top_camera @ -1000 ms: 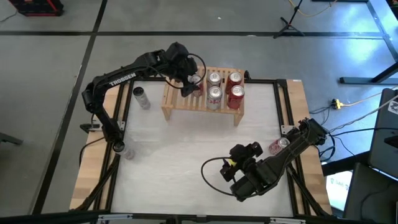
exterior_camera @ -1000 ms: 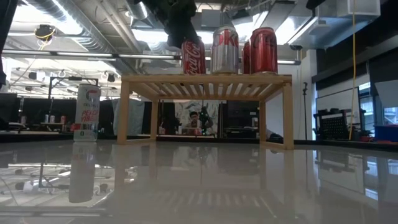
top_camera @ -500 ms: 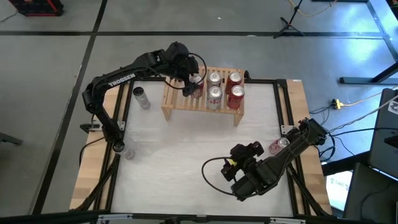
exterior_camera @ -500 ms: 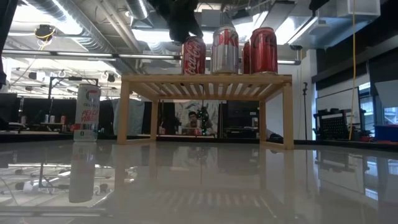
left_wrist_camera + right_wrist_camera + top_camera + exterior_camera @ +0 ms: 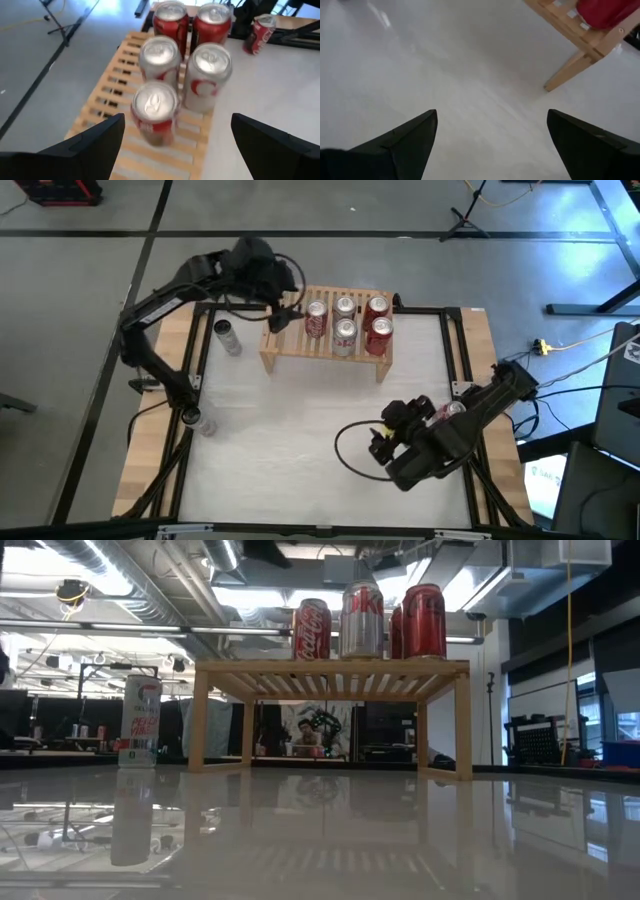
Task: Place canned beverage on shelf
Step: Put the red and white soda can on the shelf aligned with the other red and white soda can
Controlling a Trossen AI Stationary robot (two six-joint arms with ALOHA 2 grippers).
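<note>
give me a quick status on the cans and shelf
Left gripper open, off the shelf's left end. Five cans on the shelf, nearest red can upright, released. Right gripper open over bare table. Nothing in the way.

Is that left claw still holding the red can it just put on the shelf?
Apart. The left wrist view shows the left gripper open, its fingers well clear on either side of the nearest can, which stands free on the shelf.

The red can (image 5: 312, 630) on the shelf (image 5: 330, 668) carries white Coca-Cola script. The silver can (image 5: 362, 622) beside it reads "Coke". Nothing else is legible.
</note>
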